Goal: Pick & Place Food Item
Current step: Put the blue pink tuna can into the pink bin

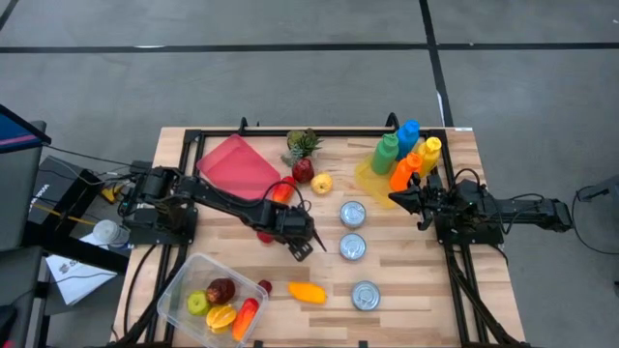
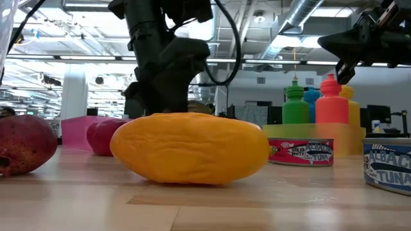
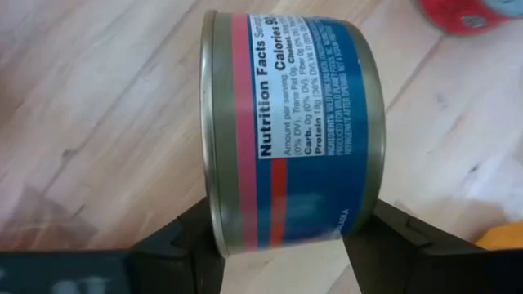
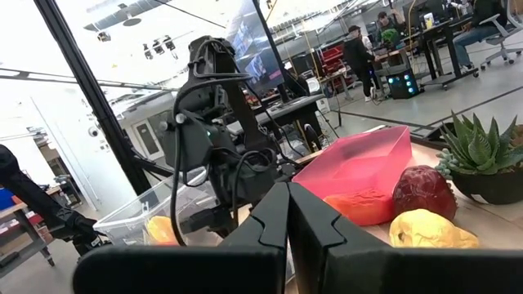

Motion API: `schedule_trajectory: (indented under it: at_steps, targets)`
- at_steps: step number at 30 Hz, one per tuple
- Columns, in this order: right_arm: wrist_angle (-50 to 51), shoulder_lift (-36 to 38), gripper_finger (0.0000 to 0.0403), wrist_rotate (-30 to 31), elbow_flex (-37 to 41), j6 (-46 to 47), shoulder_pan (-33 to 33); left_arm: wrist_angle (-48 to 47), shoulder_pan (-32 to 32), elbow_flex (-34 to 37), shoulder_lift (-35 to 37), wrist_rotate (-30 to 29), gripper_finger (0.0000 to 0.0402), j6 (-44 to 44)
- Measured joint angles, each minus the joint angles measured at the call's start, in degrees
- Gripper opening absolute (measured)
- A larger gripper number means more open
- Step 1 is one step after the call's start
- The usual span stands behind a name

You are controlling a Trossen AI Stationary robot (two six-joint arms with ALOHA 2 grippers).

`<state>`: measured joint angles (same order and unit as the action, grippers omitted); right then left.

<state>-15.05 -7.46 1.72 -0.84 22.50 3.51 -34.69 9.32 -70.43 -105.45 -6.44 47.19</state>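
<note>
L gripper (image 1: 308, 244) at table centre; fingers (image 3: 176, 245) astride tuna can (image 3: 290, 131), pads at its sides, grip unconfirmed. R gripper (image 1: 398, 198) near bottles (image 1: 406, 153), fingers together, idle.

Three tuna cans (image 1: 353, 214), four bottles (image 1: 407, 155), one clear container (image 1: 179, 287).

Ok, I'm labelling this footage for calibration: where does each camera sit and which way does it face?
High: above the table, looking straight down; both arms, left gripper and right gripper, show.
Low: at tabletop height, looking level past the mango; arms enter from above.
Left wrist: on the left arm, facing a tuna can between its own fingers.
Right wrist: on the right arm, facing the left arm across the table; own shut fingers show.
Shared: high and low both show the mango.
</note>
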Motion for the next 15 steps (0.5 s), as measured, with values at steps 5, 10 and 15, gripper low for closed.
schedule_trajectory:
  at_steps: [5,10,15]
  targets:
    - [0.00,0.00,0.0000,0.00,0.00,0.00,-0.02,0.74,-0.01,-1.27,0.35,1.43,0.0188,0.23]
    - [0.00,0.00,0.0000,0.00,-0.02,0.00,-0.01,-5.65,-1.59,-4.36,5.44,2.80,0.0188,1.50]
    - [0.00,-0.02,0.0000,0.00,-0.01,0.00,0.00,-20.53,-5.64,-5.57,15.47,-3.29,0.0188,2.67]
